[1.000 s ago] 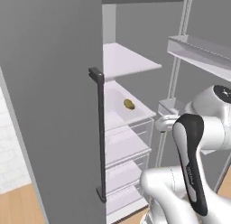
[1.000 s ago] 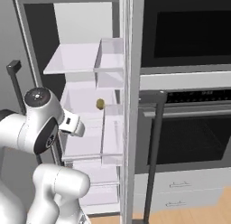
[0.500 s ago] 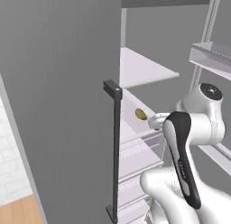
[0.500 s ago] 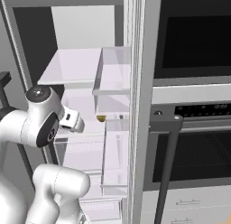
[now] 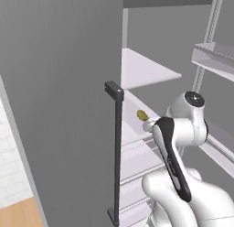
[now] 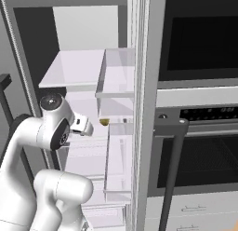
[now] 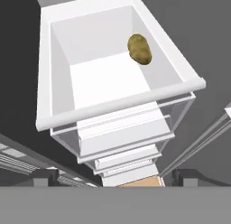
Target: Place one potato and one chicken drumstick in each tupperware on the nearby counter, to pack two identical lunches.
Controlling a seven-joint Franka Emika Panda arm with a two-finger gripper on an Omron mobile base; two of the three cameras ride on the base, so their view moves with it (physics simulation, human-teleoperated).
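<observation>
end effector (image 7: 107, 178): fingers spread wide, holding nothing, hovering above the open fridge drawer (image 7: 44, 87). drawer: white raised walls on all sides, front lip nearest the fingertips, bare floor directly ahead. contents: one potato (image 7: 139, 49) against the far right wall, well apart from the fingertips.

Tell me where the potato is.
The potato lies in a white fridge drawer, against its right wall in the hand view, ahead of the open gripper.
</observation>
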